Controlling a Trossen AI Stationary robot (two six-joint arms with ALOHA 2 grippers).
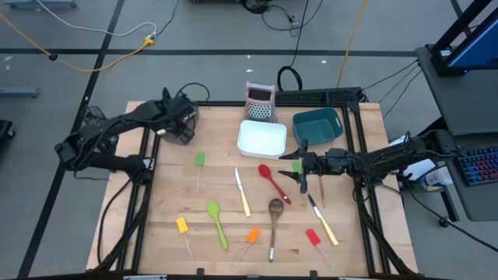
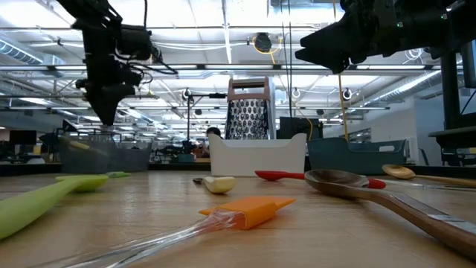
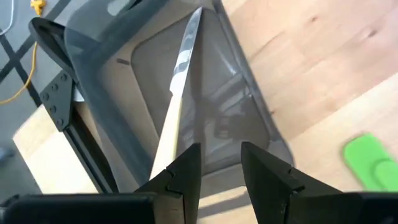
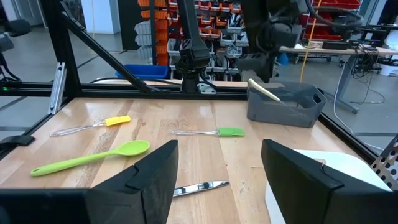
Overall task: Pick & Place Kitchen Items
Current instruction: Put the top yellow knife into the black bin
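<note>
- Orange spatula [image 2: 249, 211] sits closest in the low view. The wooden spoon [image 2: 349, 182] and red spoon [image 2: 286, 176] are behind it, and the green spoon [image 2: 44, 197] is off to one side. My left jaws hang above the grey plastic bin [image 2: 100, 152].
- From the high view, my right jaws hover just beside the red spoon, in front of the teal bin [image 1: 317, 124]. The other utensils lie spread over the bench [image 1: 163, 194].
- Left wrist view: left jaws are apart with nothing between them, right over the plastic bin. A cream-handled knife [image 3: 177, 93] lies tilted inside it. The green spatula [image 3: 367, 163] is on the bench outside the bin.
- Right wrist view: right jaws are wide apart and empty. A second knife [image 4: 199, 186] lies on the bench between them, and the yellow spatula [image 4: 115, 121] is farther out.
</note>
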